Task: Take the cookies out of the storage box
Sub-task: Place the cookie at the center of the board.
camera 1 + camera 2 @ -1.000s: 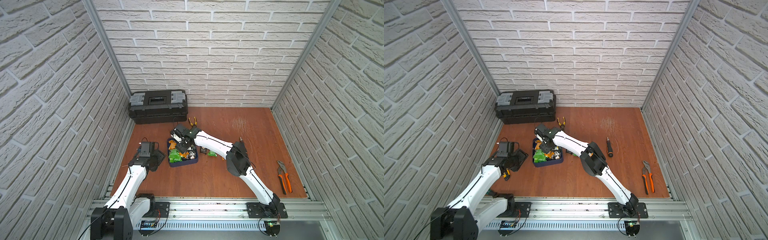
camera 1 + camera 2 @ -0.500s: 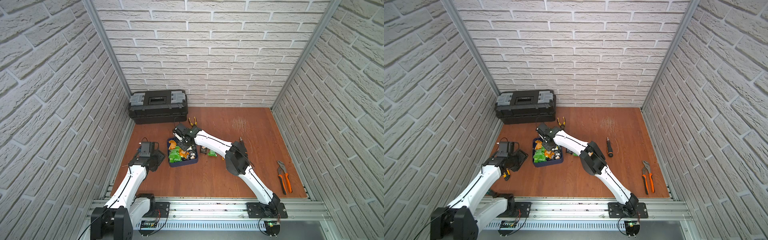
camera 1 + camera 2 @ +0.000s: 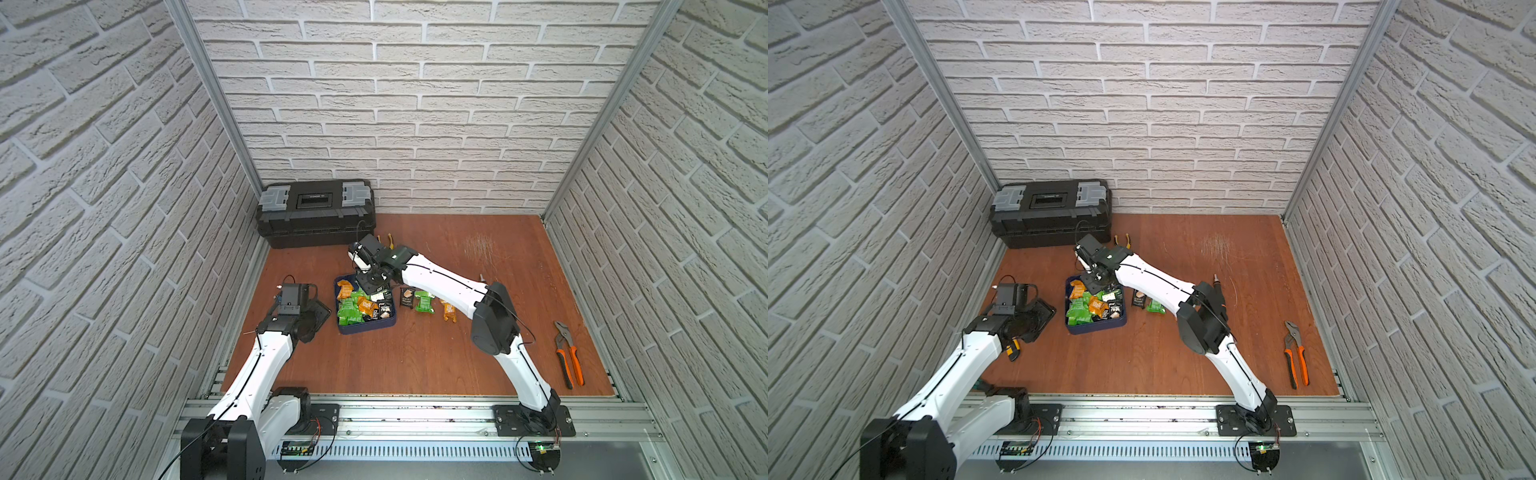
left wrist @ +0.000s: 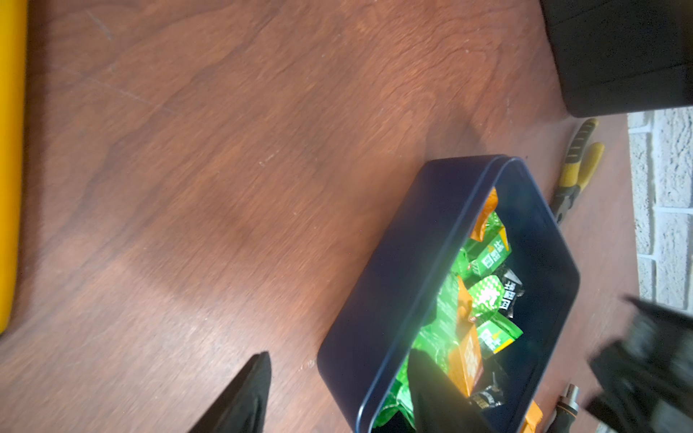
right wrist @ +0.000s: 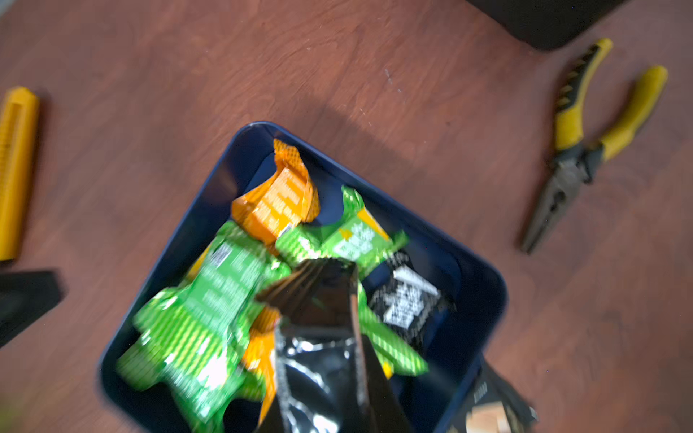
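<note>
My right gripper [image 3: 372, 286] is clamped on a black packet [image 5: 318, 337]. Its crinkled foil stands up between the jaws, just above the heap in the storage box [image 5: 487, 288]. The wrist view is blurred, so I cannot tell how much of the packet the jaws cover.

Directly under those jaws the rest of the cookies [image 5: 210, 311] lie piled in the box, green, orange and black, overlapping one another. Behind the right jaws, on the arm's side and outside the box, three packets lie on the table [image 3: 415, 353]: a loose black packet [image 3: 407, 298], a loose green packet [image 3: 424, 301] and a loose orange packet [image 3: 449, 312]. Ahead of the jaws, past the box's far wall, lie the yellow-handled pliers [image 5: 585, 142].

My left gripper [image 4: 340, 360] has its jaws spread with nothing held, just beside the box's long wall. I cannot tell whether a finger touches the box.
</note>
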Controlling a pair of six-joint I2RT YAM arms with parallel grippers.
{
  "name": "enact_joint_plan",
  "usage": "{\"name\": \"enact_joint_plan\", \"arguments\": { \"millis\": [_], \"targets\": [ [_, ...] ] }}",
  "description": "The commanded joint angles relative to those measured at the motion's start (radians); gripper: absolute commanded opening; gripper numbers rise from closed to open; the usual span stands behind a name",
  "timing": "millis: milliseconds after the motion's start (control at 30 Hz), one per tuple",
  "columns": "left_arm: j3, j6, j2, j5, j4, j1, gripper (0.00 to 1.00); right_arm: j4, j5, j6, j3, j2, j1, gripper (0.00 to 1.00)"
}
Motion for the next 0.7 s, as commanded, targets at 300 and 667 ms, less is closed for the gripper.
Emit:
{"name": "enact_joint_plan", "arguments": {
  "millis": [300, 667],
  "targets": [
    [0.135, 0.117, 0.06, -0.027, -0.029, -0.068, 0.65, 0.219, -0.02, 0.451, -0.814, -0.656, -0.202, 0.04],
    [0.233, 0.17, 0.165, -0.089, -0.088, -0.159, 0.64, 0.259, -0.176, 0.469, -1.207, -0.843, -0.497, 0.04]
  ]
}}
